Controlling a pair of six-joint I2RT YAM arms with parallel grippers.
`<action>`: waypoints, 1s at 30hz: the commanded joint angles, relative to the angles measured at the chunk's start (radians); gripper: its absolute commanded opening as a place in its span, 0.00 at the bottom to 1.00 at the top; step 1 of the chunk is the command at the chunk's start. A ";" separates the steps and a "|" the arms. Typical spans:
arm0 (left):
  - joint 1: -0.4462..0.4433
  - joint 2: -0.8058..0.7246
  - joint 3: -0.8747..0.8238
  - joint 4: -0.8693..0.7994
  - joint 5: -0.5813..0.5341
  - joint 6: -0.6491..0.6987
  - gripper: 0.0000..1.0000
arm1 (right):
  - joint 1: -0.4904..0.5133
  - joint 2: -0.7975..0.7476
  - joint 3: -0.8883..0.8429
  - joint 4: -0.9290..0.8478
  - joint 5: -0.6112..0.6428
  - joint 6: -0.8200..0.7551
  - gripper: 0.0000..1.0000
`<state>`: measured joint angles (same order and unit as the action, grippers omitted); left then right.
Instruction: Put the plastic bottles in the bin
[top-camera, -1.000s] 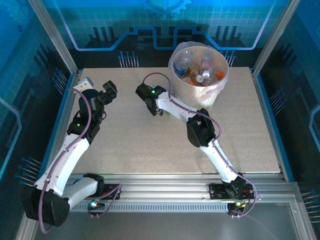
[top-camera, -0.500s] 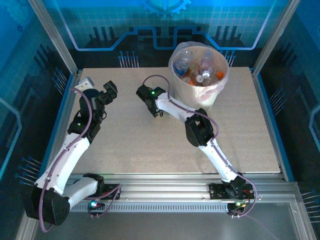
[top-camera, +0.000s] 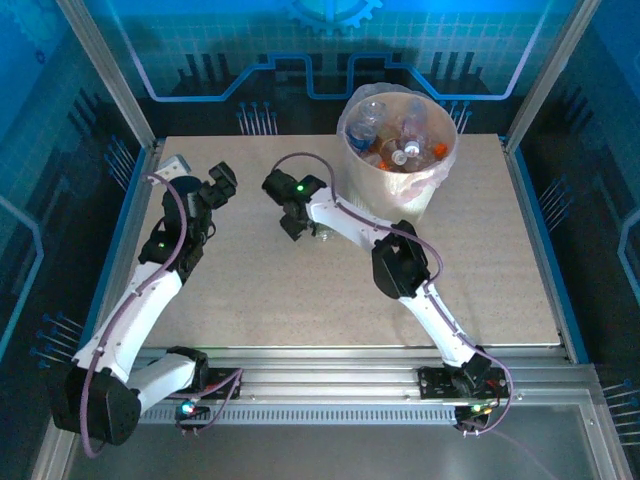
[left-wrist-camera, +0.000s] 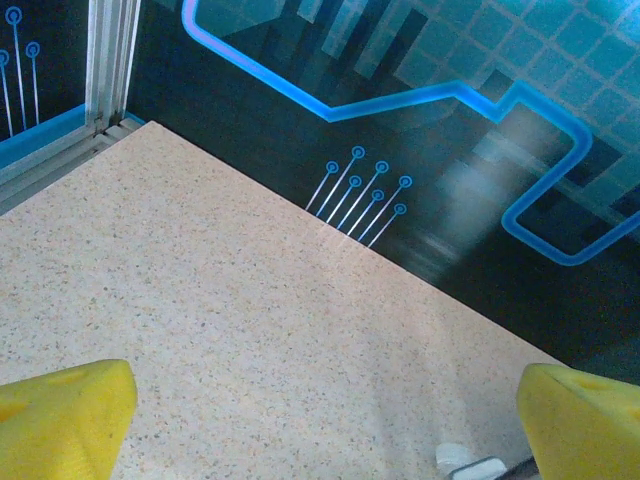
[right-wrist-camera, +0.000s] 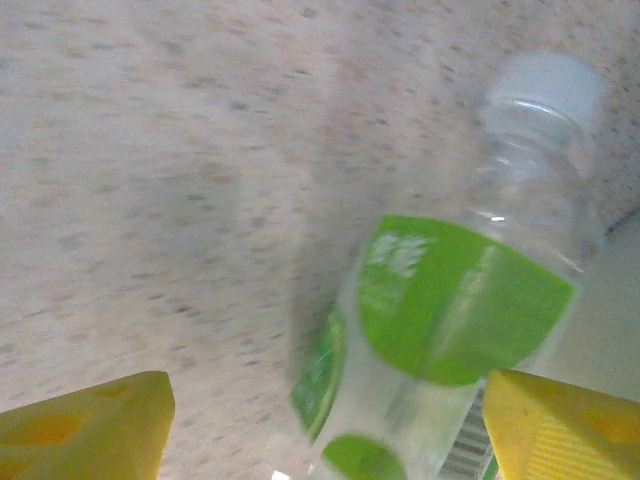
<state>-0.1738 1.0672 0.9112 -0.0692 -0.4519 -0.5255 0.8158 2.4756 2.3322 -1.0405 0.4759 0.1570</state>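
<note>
**Right gripper** (right-wrist-camera: 320, 425): Yellow fingers (right-wrist-camera: 85, 420) stand apart and point down at the table (top-camera: 250, 290). Nothing is clamped. In the top view it hangs over the middle back of the table (top-camera: 292, 220).

**Green-label bottle** (right-wrist-camera: 450, 300): Clear plastic with a pale cap (right-wrist-camera: 545, 90), lying on its side on the table between the right gripper's fingers. It sits off-centre. Bare table shows between it and one finger. Its barcode side is just beside the other finger, and contact there cannot be told. The cap points away from the wrist.

**Bin** (top-camera: 400, 190): A white round tub with a translucent bag liner (top-camera: 347, 128) folded over the rim. It stands at the back of the table, near the right gripper and to its right. The right arm's own forearm (top-camera: 345, 215) runs across the foot of the bin.

**Bottles in the bin** (top-camera: 400, 142): Several, heaped together, with orange, red and clear parts showing.

**Left gripper** (left-wrist-camera: 325, 425): Jaws at full spread and holding nothing, with only table beneath. In the top view it is at the back left (top-camera: 220, 183), apart from the right gripper and well apart from the bin.

**Back panel** (left-wrist-camera: 450, 150): Dark with blue circuit lines, rising at the table's far edge.
</note>
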 joint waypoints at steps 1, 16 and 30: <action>0.008 0.006 -0.003 0.031 0.007 -0.013 0.99 | 0.013 -0.054 0.050 -0.044 -0.015 -0.019 0.85; 0.008 0.016 -0.006 0.030 0.017 -0.018 0.99 | -0.078 0.077 0.145 -0.107 0.006 0.176 1.00; 0.008 0.023 -0.005 0.026 0.019 -0.016 0.99 | -0.096 0.165 0.141 -0.064 -0.143 0.166 0.69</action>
<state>-0.1738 1.0805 0.9112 -0.0689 -0.4477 -0.5262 0.7242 2.6114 2.4622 -1.1057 0.3813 0.3294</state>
